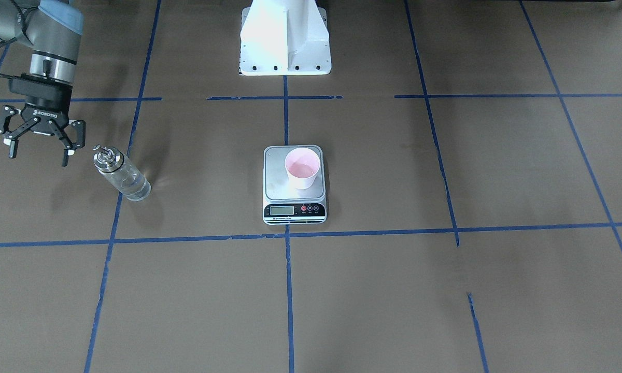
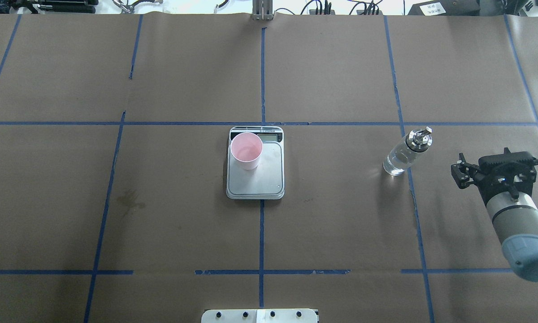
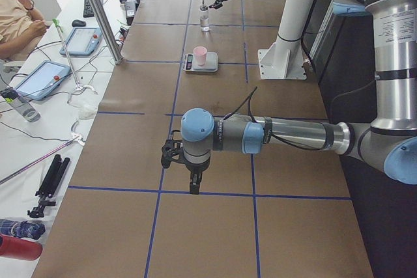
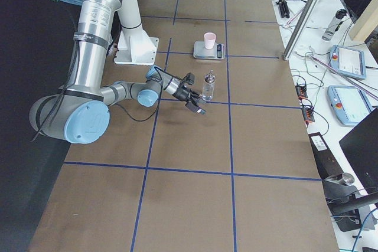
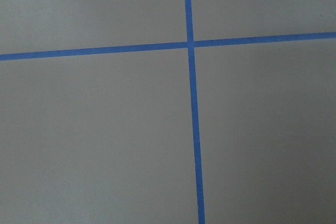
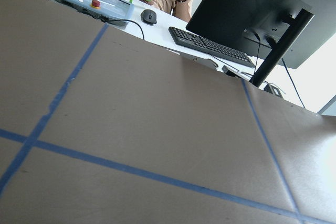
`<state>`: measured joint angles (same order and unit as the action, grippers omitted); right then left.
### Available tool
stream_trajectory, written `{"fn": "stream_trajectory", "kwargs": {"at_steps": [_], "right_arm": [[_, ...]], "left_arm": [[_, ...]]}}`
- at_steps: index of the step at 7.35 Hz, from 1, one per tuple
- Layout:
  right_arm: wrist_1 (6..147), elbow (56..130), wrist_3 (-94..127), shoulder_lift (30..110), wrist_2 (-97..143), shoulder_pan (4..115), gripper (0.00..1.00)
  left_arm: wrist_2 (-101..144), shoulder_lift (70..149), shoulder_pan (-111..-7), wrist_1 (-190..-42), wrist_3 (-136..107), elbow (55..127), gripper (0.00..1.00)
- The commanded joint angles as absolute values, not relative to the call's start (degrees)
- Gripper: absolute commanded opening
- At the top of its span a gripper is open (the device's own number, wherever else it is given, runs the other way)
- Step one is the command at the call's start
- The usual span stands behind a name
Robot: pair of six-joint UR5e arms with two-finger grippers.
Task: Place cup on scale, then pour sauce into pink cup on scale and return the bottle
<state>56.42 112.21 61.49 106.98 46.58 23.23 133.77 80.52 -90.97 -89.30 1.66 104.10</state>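
Observation:
The pale pink cup [image 1: 302, 168] stands upright on the far left part of the scale's steel plate [image 1: 277, 182]; both also show in the overhead view, cup [image 2: 246, 150] and scale [image 2: 262, 177]. The clear glass bottle [image 1: 122, 174] with its metal spout stands upright on the table, apart from the scale, and also shows overhead [image 2: 405, 154]. It holds clear liquid. My right gripper [image 1: 39, 151] is open and empty, beside the bottle with a small gap, not touching it. My left gripper [image 3: 189, 175] shows only in the left side view, far from the scale; it is open.
The white robot base [image 1: 285, 39] stands behind the scale. Blue tape lines cross the brown table cover. Tablets, cables and a seated person [image 3: 16, 21] are beside the table on the operators' side. A monitor [image 6: 252, 9] and keyboard show in the right wrist view.

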Motion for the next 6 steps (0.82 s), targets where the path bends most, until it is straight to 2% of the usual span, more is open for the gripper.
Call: {"fn": "stream_trajectory", "kwargs": {"at_steps": [1,4,5,6], "right_arm": [[56.43,112.15,46.22,106.61,56.64,35.36,1.0],[56.95,111.37,30.27,103.11,82.17,52.85,1.0],[59.56,110.14,26.06,101.36,91.92,59.17,1.0],[67.68,108.3,16.27,95.77,104.03,67.94,1.0]], "left_arm": [[133.77,80.51,-90.97,-89.3,1.67,104.06,1.0],[133.77,80.51,-90.97,-89.38,1.76,103.8,1.0],[133.77,80.51,-90.97,-89.38,1.76,103.54,1.0],[133.6,80.51,-90.97,-89.38,1.76,103.01,1.0]]}}
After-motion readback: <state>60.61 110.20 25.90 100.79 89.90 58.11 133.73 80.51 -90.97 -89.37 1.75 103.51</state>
